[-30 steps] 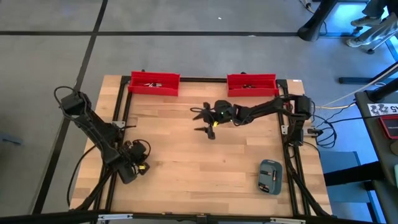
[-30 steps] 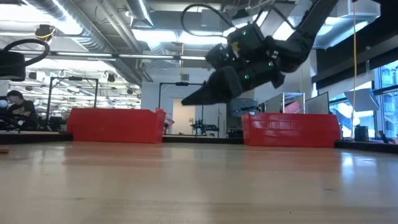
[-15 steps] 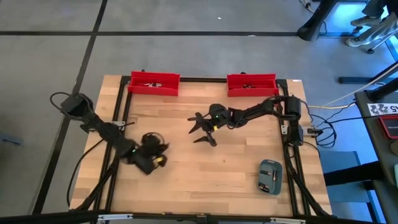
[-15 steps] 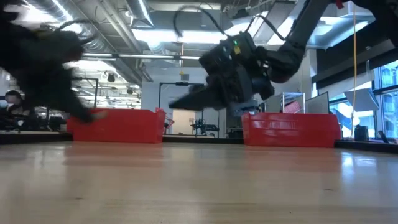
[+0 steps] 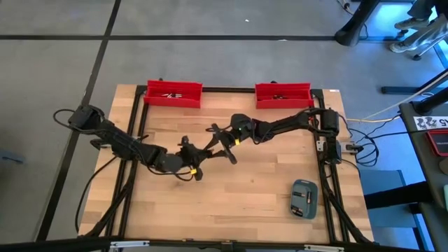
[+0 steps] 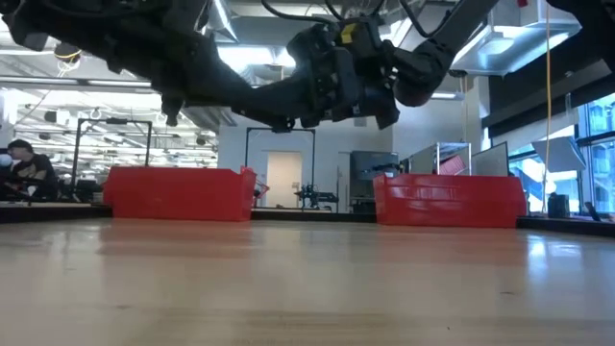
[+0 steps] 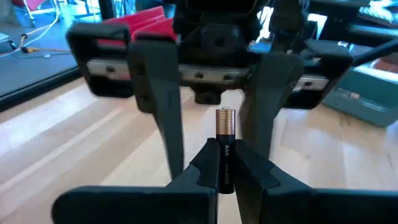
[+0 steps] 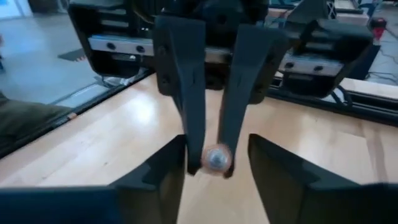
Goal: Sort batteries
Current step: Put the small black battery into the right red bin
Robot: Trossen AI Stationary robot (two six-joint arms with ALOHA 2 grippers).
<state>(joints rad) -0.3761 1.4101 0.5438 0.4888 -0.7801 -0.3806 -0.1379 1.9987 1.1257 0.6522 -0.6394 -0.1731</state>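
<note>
I've got both arms meeting mid-table, above the wood. L gripper [image 7: 225,171] is pinched tight on one battery [image 7: 225,146], label end in the fingers, brass-coloured cap sticking out toward the other arm. That detail only comes from the L wrist cam. R wrist cam gives the same cell end-on: round silver face [image 8: 216,158] low between the L arm's two fingers, with my R gripper [image 8: 214,171] spread wide either side of it, not touching yet.

From overhead I see the two grippers nose to nose [image 5: 210,145], battery too small to pick out there. Overhead also shows the two red bins [image 5: 173,94] at the far edge and a grey-blue case [image 5: 304,199] near the R corner. Low cam: both arms hang clear of the table [image 6: 307,288].
</note>
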